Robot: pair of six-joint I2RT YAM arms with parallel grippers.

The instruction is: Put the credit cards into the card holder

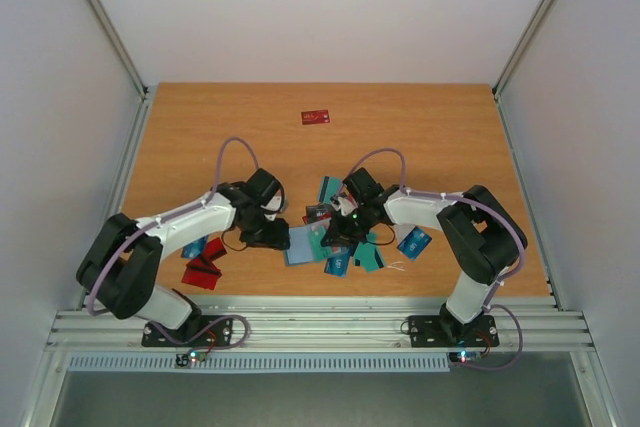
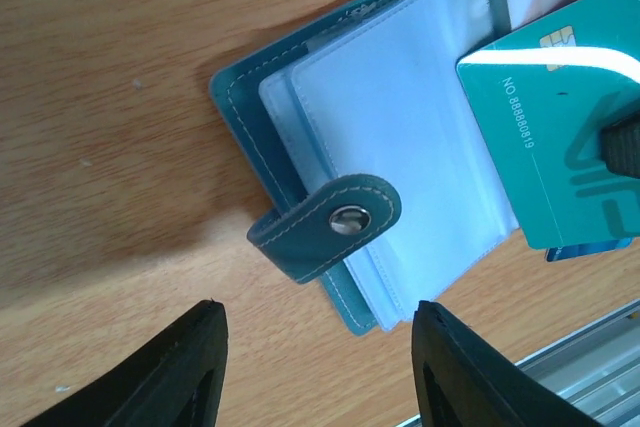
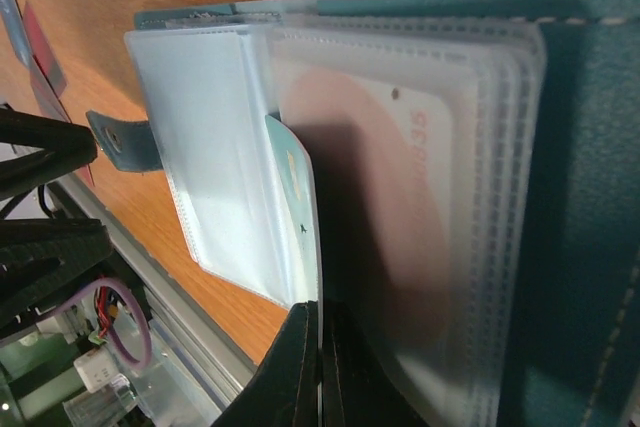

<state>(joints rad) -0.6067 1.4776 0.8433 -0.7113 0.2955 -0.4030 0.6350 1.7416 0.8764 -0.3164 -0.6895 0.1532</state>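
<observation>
Right pincer (image 3: 316, 322) nips teal card (image 2: 560, 147) edge-on, feeding it into a clear pocket of card holder (image 2: 380, 137), which lies open on tabletop (image 2: 100, 97). Left pincer (image 2: 318, 312) half-wide, empty, beside holder's strap (image 2: 325, 227); likely placed to steady it.

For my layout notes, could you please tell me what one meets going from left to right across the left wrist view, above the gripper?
The card holder at its teal cover edge → its snap strap → its clear pockets → the teal credit card.
</observation>
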